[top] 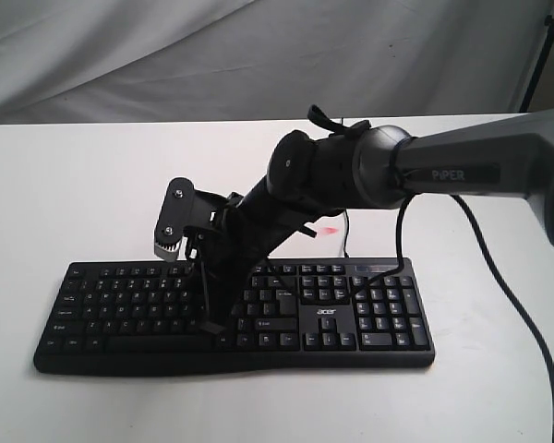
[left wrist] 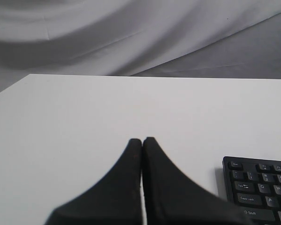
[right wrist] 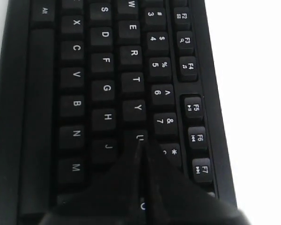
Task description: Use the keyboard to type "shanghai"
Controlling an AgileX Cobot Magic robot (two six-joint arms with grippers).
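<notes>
The black keyboard [top: 120,309] with the white acer logo lies across the front of the white table. My right arm reaches over it from the right, and my right gripper [top: 212,323] is shut and points down at the letter keys. In the right wrist view the right gripper [right wrist: 141,143] has its tips at the edge of the U key [right wrist: 136,134], with the key after U hidden beneath the fingers; the keyboard [right wrist: 103,89] fills most of the frame. My left gripper [left wrist: 142,139] is shut and empty over bare table, left of the keyboard [left wrist: 257,187]. It is out of the exterior view.
A thin black keyboard cable [top: 346,242] runs back from the rear edge, and the arm's thicker cable [top: 526,323] trails over the table [top: 74,185] at the right. A small red glow [top: 330,229] shows behind the keyboard. Grey cloth hangs behind the table.
</notes>
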